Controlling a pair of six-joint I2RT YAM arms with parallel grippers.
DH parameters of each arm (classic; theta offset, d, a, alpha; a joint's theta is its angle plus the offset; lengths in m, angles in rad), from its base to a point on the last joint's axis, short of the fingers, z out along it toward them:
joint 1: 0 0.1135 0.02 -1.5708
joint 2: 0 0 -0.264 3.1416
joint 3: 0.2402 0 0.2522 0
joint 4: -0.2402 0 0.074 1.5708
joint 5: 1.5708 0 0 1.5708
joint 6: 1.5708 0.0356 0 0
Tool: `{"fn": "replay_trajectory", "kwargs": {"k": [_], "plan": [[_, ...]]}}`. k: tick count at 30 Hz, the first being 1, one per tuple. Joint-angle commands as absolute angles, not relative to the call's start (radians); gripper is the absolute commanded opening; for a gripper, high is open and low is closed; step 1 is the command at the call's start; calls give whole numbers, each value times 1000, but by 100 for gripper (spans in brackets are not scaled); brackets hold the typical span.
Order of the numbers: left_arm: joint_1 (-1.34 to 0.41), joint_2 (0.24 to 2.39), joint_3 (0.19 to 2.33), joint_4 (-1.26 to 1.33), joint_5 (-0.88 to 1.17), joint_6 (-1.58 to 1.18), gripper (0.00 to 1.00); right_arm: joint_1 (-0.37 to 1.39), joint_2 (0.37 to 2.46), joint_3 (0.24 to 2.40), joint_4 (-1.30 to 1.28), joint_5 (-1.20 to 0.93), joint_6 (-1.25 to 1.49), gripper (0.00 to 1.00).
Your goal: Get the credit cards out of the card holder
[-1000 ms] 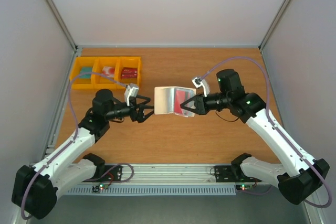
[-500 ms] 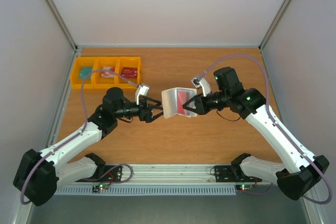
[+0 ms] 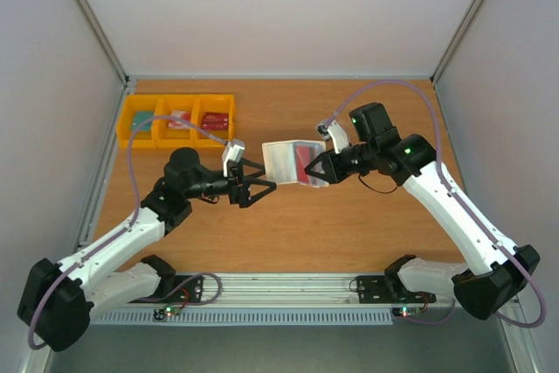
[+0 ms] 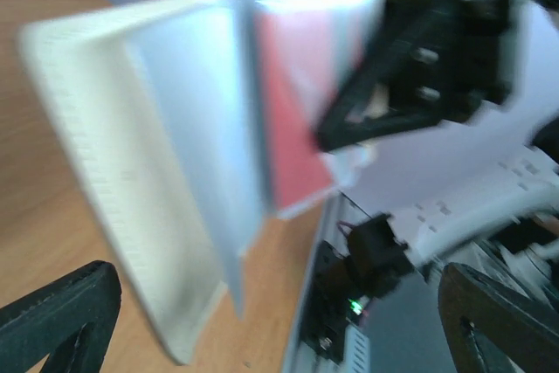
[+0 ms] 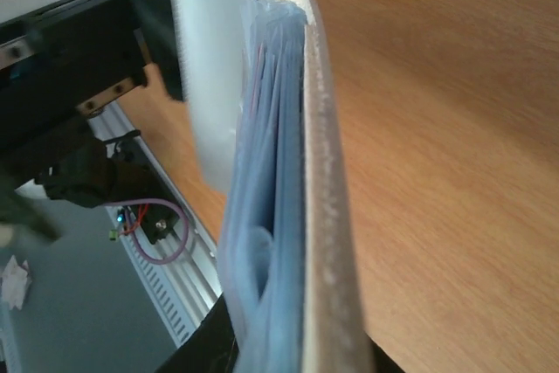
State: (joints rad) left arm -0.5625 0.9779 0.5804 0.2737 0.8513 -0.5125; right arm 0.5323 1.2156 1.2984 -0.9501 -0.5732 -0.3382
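The card holder hangs open above the table, cream outside and pale blue-grey inside. A red credit card sits in its right-hand pocket. My right gripper is shut on the holder's right flap. In the right wrist view the holder is edge-on between the jaws. My left gripper stands wide open just left of the holder's lower left edge, with nothing in it. The left wrist view is blurred; it faces the holder and the red card, with one black fingertip in each bottom corner.
Three yellow bins stand in a row at the back left, with small cards inside. The aluminium rail with the arm bases runs along the near edge. Grey walls close in the left, right and back.
My left gripper has opened fully and its arm has reached right toward the holder. The right arm has shifted the holder slightly back.
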Motion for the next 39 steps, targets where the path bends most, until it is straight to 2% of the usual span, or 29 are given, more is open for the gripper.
{"fn": "replay_trajectory", "kwargs": {"k": [1, 10, 12, 14, 18, 20, 21, 25, 27, 29, 34, 38, 39], "plan": [[-573, 1019, 578, 288, 627, -555, 99, 539, 1169, 1296, -925, -637, -354, 1], [-644, 1076, 598, 350, 585, -537, 99, 561, 1152, 1276, -901, -730, -385, 1], [-644, 1069, 593, 342, 559, -549, 95, 561, 1153, 1273, -915, -801, -412, 3], [-645, 1065, 585, 378, 595, -553, 82, 561, 1151, 1258, -923, -834, -434, 4], [-674, 1068, 550, 458, 675, -522, 28, 561, 1177, 1201, -868, -839, -408, 5], [-690, 1079, 521, 492, 647, -526, 6, 560, 1190, 1168, -808, -866, -369, 8], [-694, 1081, 505, 502, 627, -551, 1, 561, 1192, 1154, -781, -883, -355, 11], [-694, 1066, 428, 537, 576, -635, 0, 560, 1151, 1106, -731, -903, -328, 41], [-695, 1058, 407, 586, 603, -626, 0, 559, 1133, 1084, -708, -931, -324, 49], [-695, 1048, 405, 633, 652, -558, 0, 560, 1130, 1057, -666, -950, -307, 51], [-692, 1028, 413, 692, 684, -457, 0, 550, 1165, 1048, -655, -799, -291, 38], [-681, 1013, 396, 668, 662, -495, 0, 540, 1149, 1045, -648, -843, -306, 38], [-679, 1010, 392, 654, 654, -510, 0, 538, 1140, 1047, -661, -867, -322, 41]]}}
